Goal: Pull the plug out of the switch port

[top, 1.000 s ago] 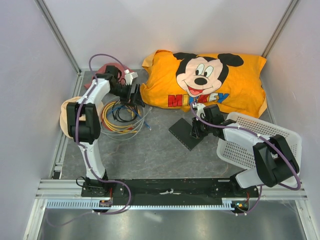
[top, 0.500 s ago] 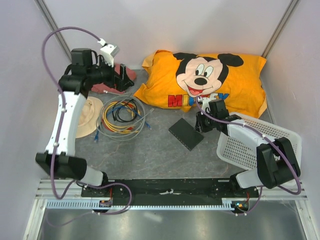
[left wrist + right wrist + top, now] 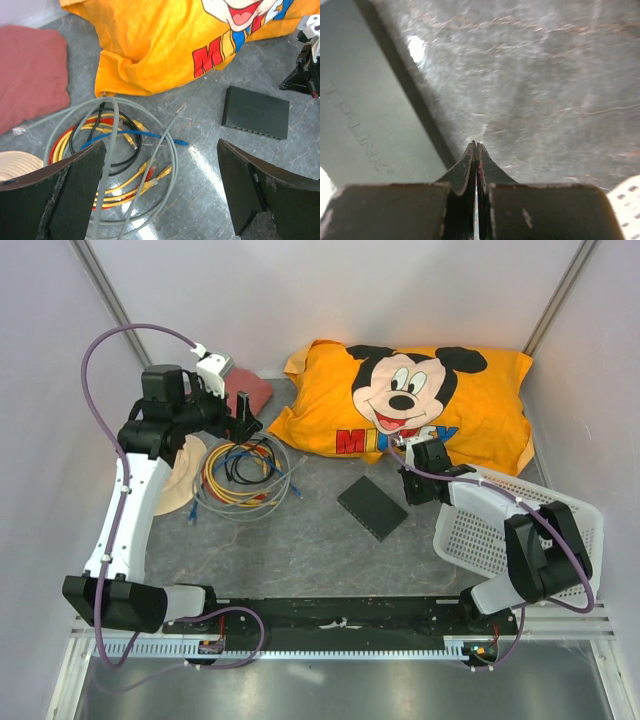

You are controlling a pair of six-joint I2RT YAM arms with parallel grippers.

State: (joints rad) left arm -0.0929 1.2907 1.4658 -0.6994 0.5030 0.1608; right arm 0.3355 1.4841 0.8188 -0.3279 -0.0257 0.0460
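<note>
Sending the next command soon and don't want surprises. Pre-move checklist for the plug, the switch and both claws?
1. No plug in the switch: ok, none seen in its port row.
2. The grey cable end lies loose on the table, apart from the switch: ok.
3. The left claw is open and empty: ok.
4. The right claw is shut with nothing in it: ok.
5. The right claw is off the switch: ok, it sits beside the switch's edge. Whether it touches the table: cannot tell.

One switch [image 3: 372, 508], two pillows [image 3: 410, 400] (orange and red), one basket [image 3: 472, 540].
</note>
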